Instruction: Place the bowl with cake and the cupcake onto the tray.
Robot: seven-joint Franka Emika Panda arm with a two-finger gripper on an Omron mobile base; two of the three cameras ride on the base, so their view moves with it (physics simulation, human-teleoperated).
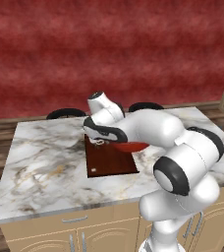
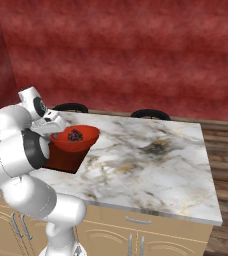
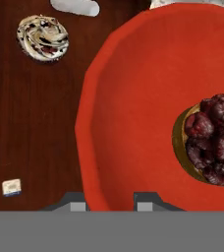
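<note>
Pincer (image 3: 111, 199) is clamped on the near rim of the bowl with cake (image 3: 148, 98): in the hand view one fingertip sits on each side of the red wall. A rim pinch makes sense, since the bowl is too wide to span.

Largest to smallest:
- Tabletop (image 2: 151, 150): marbled island, carries everything.
- Tray (image 1: 111, 160): dark wood board flat on the tabletop. Long axis runs roughly away from the robot. The pale handle mark (image 3: 12, 187) is at the near end, as the left base view shows.
- Bowl with cake (image 2: 76, 137): held over the tray's far part, with red-brown board visible beneath it in the right base view. It looks raised and tipped slightly rather than seated, but contact is hard to call. Mouth faces up; it's round, so no long axis. Cake (image 3: 212, 140) sits at centre, so the load is balanced.
- Cupcake (image 3: 42, 38): already on the tray, upright, top facing up, well apart from the bowl rim.

Judgement: the cupcake is done, and the bowl only needs lowering and release. Risk: a rim grip lets the bowl tilt as it touches down.
</note>
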